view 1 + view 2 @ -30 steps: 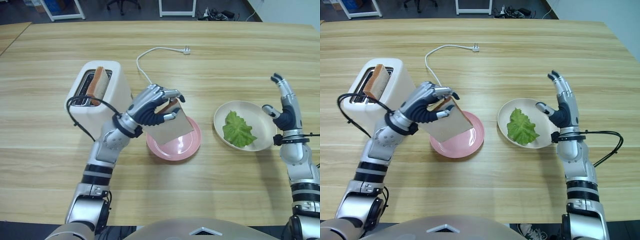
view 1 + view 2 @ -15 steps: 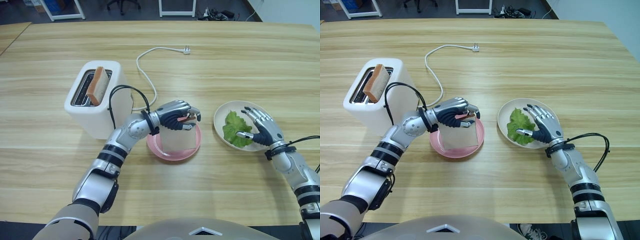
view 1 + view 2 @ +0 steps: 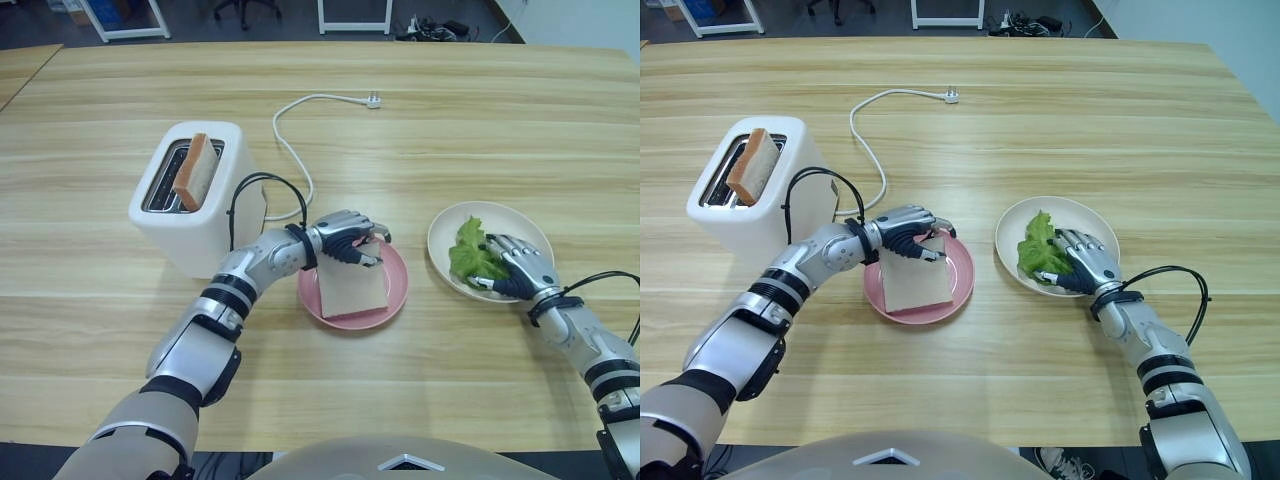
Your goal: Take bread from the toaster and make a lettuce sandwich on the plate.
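On the pink plate, my left hand lays the bread slice, pinching its twelve-o'clock edge; next my right hand, curled on the lettuce, must lift it.

Two bread slices, two plates — one toaster, one lettuce leaf.

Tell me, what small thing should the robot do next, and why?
Probably open the left hand and draw it back off the bread slice. The slice rests its near edge on the pink plate, yet the fingers grip its far edge, in the way of the lettuce that the right hand grasps on the cream plate.
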You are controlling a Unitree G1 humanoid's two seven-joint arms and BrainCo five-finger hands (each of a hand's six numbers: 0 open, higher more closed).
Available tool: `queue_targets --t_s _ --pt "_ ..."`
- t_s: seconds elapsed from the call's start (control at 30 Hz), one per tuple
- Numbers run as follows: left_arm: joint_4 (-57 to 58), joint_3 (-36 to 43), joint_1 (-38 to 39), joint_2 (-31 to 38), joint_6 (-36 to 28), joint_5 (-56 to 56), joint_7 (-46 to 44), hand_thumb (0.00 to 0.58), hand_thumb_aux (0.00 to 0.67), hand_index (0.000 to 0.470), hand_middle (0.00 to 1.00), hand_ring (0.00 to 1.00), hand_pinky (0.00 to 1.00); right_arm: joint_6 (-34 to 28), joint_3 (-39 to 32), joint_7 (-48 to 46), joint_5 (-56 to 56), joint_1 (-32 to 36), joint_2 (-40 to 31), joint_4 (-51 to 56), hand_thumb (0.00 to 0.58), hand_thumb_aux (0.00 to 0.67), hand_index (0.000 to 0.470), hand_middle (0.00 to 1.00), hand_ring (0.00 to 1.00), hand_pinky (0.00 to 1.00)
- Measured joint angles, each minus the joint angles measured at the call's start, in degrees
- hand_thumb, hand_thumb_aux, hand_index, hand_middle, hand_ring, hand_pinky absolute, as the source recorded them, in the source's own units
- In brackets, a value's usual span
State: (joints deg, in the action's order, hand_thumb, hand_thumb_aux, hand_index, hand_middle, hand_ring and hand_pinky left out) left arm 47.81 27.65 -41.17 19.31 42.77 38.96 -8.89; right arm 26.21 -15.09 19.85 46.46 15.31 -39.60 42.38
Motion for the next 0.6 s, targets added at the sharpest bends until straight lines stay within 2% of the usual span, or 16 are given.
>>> queue_targets --t_s 0.03,0.07,0.1,0.13,0.17,0.2,0.33,0.37,0.4,0.6 --pt "0.0 0.0 0.0 0.0 0.1 0.0 0.2 0.071 0.042 0.029 0.97 0.97 0.97 0.4 -0.1 0.2 -0.4 0.4 0.0 0.0 0.570 0.581 0.407 0.00 0.00 0.00" --pt "0.0 0.0 0.0 0.0 0.2 -0.1 0.5 0.000 0.000 0.000 0.93 0.93 0.93 0.6 -0.1 0.5 -0.7 0.5 -0.1 0.0 0.578 0.628 0.441 0.00 0.00 0.00" --pt "0.0 0.0 0.0 0.0 0.2 -0.1 0.7 0.000 0.000 0.000 0.89 0.89 0.89 0.8 -0.1 0.8 -1.1 0.6 -0.1 -0.1 0.580 0.654 0.459 0.00 0.00 0.00" --pt "0.0 0.0 0.0 0.1 0.2 -0.1 0.9 0.000 0.000 0.000 0.80 0.80 0.80 1.1 -0.1 0.9 -1.4 0.6 -0.2 -0.1 0.580 0.670 0.470 0.00 0.00 0.00" --pt "0.0 0.0 0.0 0.1 0.2 -0.1 0.9 0.000 0.000 0.000 0.76 0.76 0.76 1.3 -0.1 0.9 -1.6 0.6 -0.3 -0.1 0.580 0.670 0.470 0.00 0.00 0.00" --pt "0.0 0.0 0.0 0.1 0.2 -0.1 0.9 0.000 0.000 0.000 0.60 0.60 0.60 1.6 -0.1 0.9 -1.7 0.6 -0.4 -0.2 0.580 0.670 0.470 0.00 0.00 0.00" --pt "-0.3 0.3 0.0 0.3 0.2 -0.1 0.8 0.000 0.000 0.000 0.24 0.24 0.24 3.0 -0.1 0.9 -3.3 0.3 -0.5 -1.9 0.580 0.670 0.470 0.00 0.00 0.00" --pt "-0.5 0.4 0.0 0.4 0.2 -0.1 0.8 0.000 0.000 0.000 0.04 0.04 0.04 3.2 0.0 0.9 -3.8 0.3 -0.5 -2.3 0.580 0.670 0.470 0.00 0.00 0.00" --pt "-0.7 0.5 0.0 0.7 0.2 0.1 0.8 0.000 0.000 0.000 0.00 0.00 0.00 3.5 0.2 0.9 -4.1 0.2 -0.5 -3.0 0.580 0.670 0.470 0.00 0.00 0.00" --pt "-4.3 0.9 0.1 2.5 -2.8 2.8 2.9 0.000 0.000 0.000 0.00 0.00 0.00 5.6 2.3 -0.1 -8.0 -1.3 -0.8 -7.2 0.580 0.670 0.470 0.00 0.00 0.00"
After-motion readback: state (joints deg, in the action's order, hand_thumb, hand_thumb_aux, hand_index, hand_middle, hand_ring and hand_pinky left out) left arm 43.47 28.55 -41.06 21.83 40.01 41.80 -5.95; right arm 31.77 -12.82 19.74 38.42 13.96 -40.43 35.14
